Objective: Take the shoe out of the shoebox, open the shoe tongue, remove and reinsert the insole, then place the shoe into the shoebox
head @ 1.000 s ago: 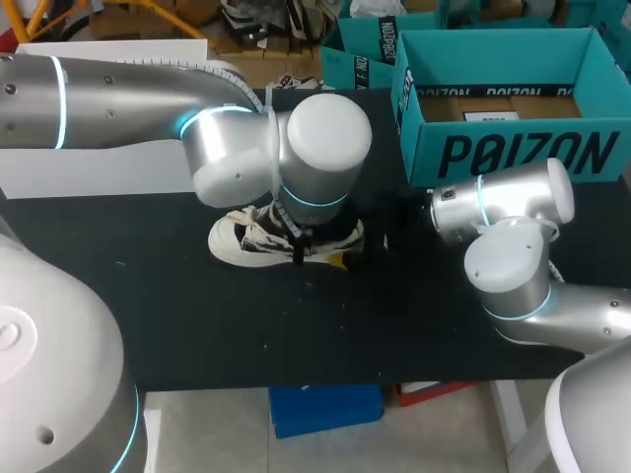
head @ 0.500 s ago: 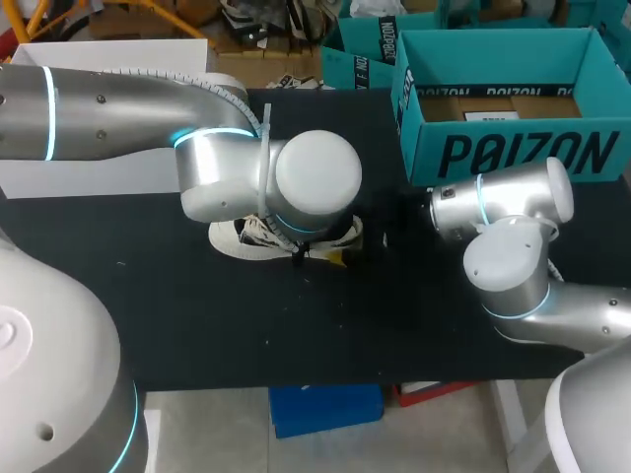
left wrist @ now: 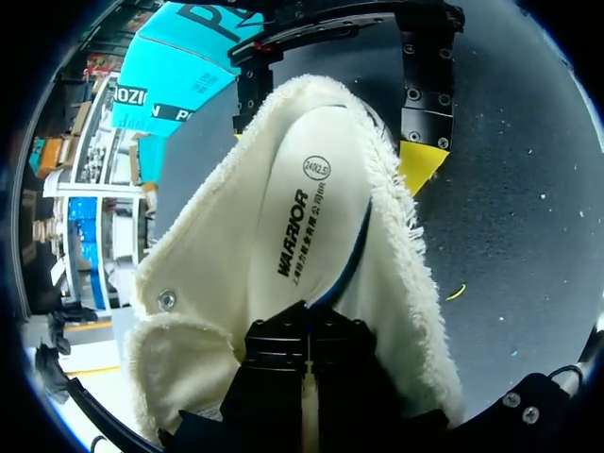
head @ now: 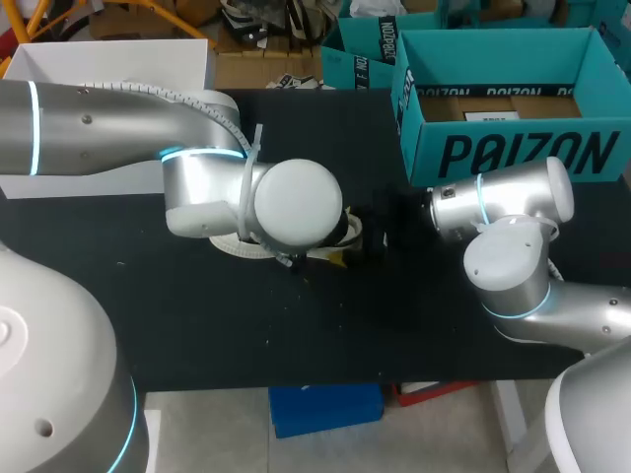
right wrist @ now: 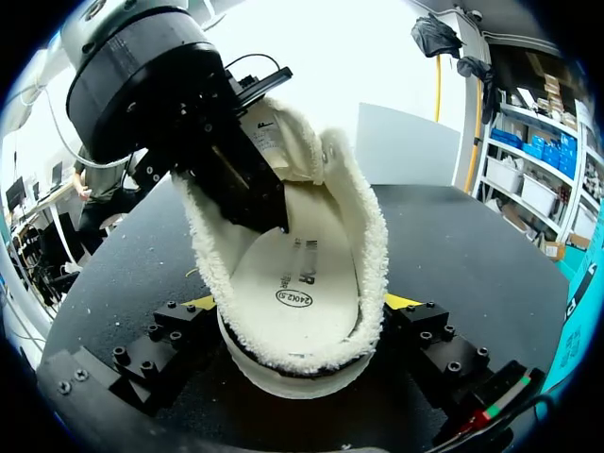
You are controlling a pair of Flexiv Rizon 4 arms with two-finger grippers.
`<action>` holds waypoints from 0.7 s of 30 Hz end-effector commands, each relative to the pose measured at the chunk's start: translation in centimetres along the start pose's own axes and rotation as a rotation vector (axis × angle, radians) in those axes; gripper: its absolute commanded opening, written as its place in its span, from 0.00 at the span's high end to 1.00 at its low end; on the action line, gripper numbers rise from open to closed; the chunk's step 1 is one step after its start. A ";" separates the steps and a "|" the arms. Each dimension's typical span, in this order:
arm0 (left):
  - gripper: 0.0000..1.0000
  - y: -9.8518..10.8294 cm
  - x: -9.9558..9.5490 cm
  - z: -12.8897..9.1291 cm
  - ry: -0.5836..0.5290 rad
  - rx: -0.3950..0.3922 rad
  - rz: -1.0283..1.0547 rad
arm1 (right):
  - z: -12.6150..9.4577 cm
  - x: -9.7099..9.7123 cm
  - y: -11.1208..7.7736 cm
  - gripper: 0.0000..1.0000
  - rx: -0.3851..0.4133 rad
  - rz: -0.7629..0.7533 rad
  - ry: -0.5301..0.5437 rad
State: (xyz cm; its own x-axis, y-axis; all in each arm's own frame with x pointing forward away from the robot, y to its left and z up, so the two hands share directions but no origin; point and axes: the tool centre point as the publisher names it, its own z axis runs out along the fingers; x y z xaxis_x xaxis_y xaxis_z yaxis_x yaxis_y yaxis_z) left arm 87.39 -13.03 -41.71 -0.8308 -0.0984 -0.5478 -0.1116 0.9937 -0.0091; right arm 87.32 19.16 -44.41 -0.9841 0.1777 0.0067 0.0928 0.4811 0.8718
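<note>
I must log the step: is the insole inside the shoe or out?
Inside. The insole lies within the shoe, its fleece collar all around it, in both wrist views.

I log: fuzzy cream cloth shoe [right wrist: 374, 253]; smooth matt cream insole [right wrist: 293, 283] inside it; matt black speckled tabletop [right wrist: 458, 241] beneath.

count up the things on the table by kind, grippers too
shoe: 1
insole: 1
teal shoebox: 1
white box: 1
grippers: 2 (left gripper, right gripper)
total: 6
</note>
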 end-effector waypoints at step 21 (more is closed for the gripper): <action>1.00 -0.2 -1.3 -5.3 0.319 0.183 -0.018 | 0.0 0.2 -0.2 1.00 0.000 0.000 0.000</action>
State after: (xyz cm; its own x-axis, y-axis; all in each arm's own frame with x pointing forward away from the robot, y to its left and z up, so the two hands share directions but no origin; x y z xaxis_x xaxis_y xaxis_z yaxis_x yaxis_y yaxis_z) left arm 86.09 -14.05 -38.03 -0.9601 -0.1031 -0.2601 -0.0605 0.9842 -0.1666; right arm 86.98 19.32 -44.02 -0.9845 0.1752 0.0082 0.0922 0.4770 0.8741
